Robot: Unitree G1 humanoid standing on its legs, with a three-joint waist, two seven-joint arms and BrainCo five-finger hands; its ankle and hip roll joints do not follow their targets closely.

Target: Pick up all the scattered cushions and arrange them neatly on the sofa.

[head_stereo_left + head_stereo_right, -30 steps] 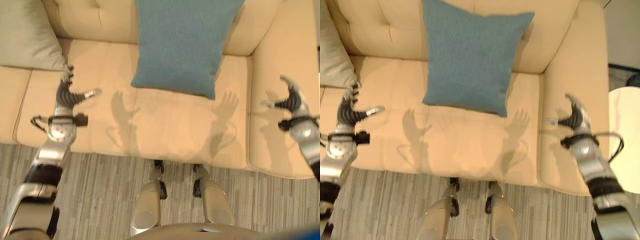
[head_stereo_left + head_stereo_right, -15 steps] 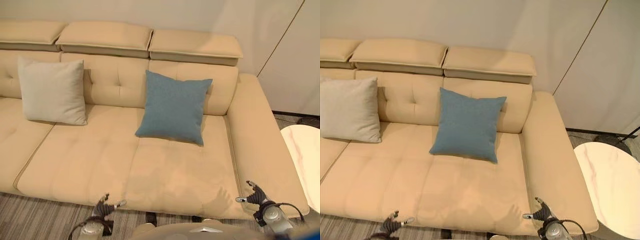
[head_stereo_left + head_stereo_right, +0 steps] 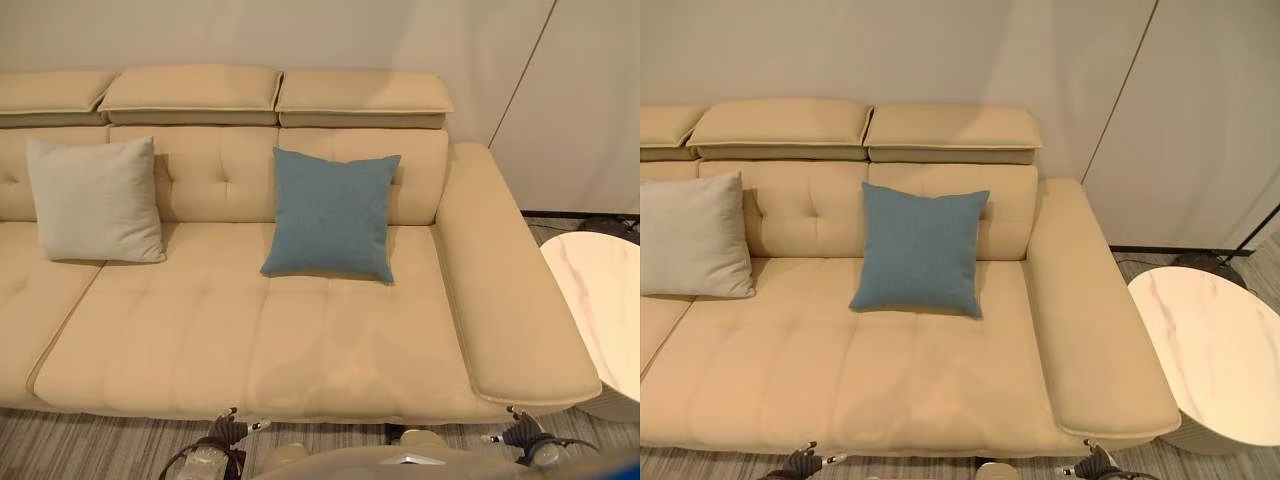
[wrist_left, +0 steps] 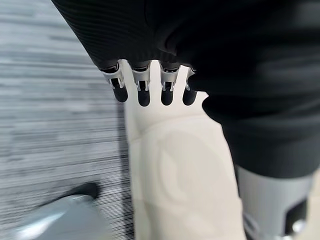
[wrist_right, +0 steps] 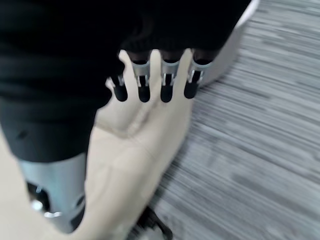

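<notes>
A cream sofa [image 3: 300, 340] is filling most of the head views, its left end running out of frame at 9 o'clock. A blue cushion [image 3: 331, 214] is leaning upright against the backrest a little right of the middle, its lower edge resting on the seat. A pale grey cushion [image 3: 92, 199] is leaning against the backrest at about 10 o'clock, well apart from the blue one; in the right eye view its left side is cut off by the frame edge.

A white round side table [image 3: 1212, 350] is standing on the striped floor [image 3: 90, 445] at 3 o'clock, just beside the sofa's right armrest, with its far side cut off.

The left hand [image 3: 228, 431] is peeking in at 7 o'clock, below the front edge of the seat, and the right hand [image 3: 520, 433] is peeking in at 5 o'clock under the armrest corner; both are mostly cropped by the bottom edge. In the wrist views the left hand's fingers [image 4: 144, 90] and the right hand's fingers [image 5: 143, 85] are hanging straight and spread, holding nothing, with sofa fabric and floor blurred beyond them. The thumbs are hard to make out.
</notes>
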